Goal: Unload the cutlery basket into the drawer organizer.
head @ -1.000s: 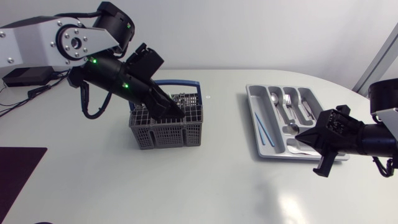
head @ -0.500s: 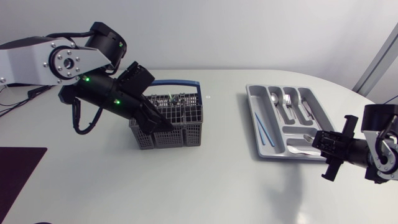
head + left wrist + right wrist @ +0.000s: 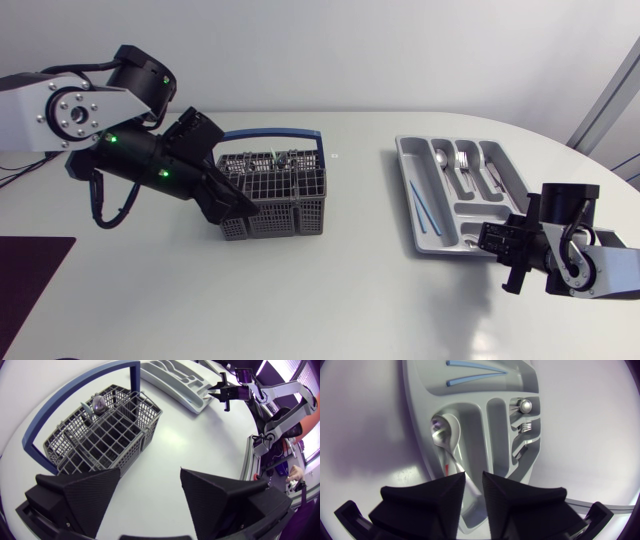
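At table's centre-left: basket [image 3: 275, 195], grey w/ blue handle, long axis L–R. One metal piece [image 3: 98, 404] stands in a cell on the side away from the left gripper [image 3: 235, 205]. That gripper is at the basket's near-left corner, fingers spread wide, empty; basket lies ahead of them, not between.
At right: organizer [image 3: 405, 160], long axis near–far. Right gripper [image 3: 497, 238] is at its near end, fingers nearly together, nothing held. Spoon [image 3: 442, 435] lies ahead, bowl pointing away.

Grey plastic-mesh basket [image 3: 272, 200]; glossy metal spoon [image 3: 441, 435].
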### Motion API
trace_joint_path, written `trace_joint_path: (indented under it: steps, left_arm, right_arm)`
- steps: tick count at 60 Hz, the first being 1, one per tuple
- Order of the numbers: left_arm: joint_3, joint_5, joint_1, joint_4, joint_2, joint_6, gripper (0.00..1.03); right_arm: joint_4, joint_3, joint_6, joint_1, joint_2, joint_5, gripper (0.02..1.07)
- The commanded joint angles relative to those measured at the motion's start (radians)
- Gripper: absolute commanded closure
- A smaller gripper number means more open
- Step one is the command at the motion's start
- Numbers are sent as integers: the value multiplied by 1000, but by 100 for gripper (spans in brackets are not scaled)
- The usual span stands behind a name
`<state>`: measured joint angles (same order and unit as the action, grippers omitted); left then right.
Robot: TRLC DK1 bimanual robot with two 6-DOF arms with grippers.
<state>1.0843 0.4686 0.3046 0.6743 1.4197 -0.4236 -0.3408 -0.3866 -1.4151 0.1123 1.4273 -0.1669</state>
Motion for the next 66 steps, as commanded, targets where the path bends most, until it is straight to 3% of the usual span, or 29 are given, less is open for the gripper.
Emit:
trace_joint_path:
  steps: [1,2,4,12,28,40,46,53,59,62,66]
  left_arm:
    - [-41,-4,-28,-1,-41,-26,5]
    - [-47,-4,-39,-1,-51,-30,5]
    - [-54,-4,-45,-1,-59,-33,5]
    - [-75,-5,-90,4,-84,-43,5]
    - [-167,-36,-173,-32,-84,-73,5]
    - [-262,-73,-196,-111,-96,-87,5]
    - [-270,-73,-193,-151,-123,-81,5]
    - [-251,-68,-163,-194,-137,-41,6]
    - [-250,-70,-139,-260,-137,3,12]
    - [-250,-68,-136,-303,-136,29,18]
    - [-245,-68,-134,-367,-131,66,35]
  right_arm:
    - [-9,20,-19,-6,-7,-23,32]
    - [-1,20,-13,-8,-27,-29,24]
    - [16,17,-7,-10,-51,-31,19]
    - [210,-57,111,-46,-182,-19,14]
    - [428,-270,469,-258,-186,38,14]
    - [441,-428,729,-384,-50,116,15]
    - [442,-500,832,-431,15,205,28]
    - [421,-575,920,-502,94,251,71]
    - [413,-638,984,-550,157,285,99]
    - [413,-669,1013,-562,183,319,101]
    - [411,-704,1042,-580,217,348,101]
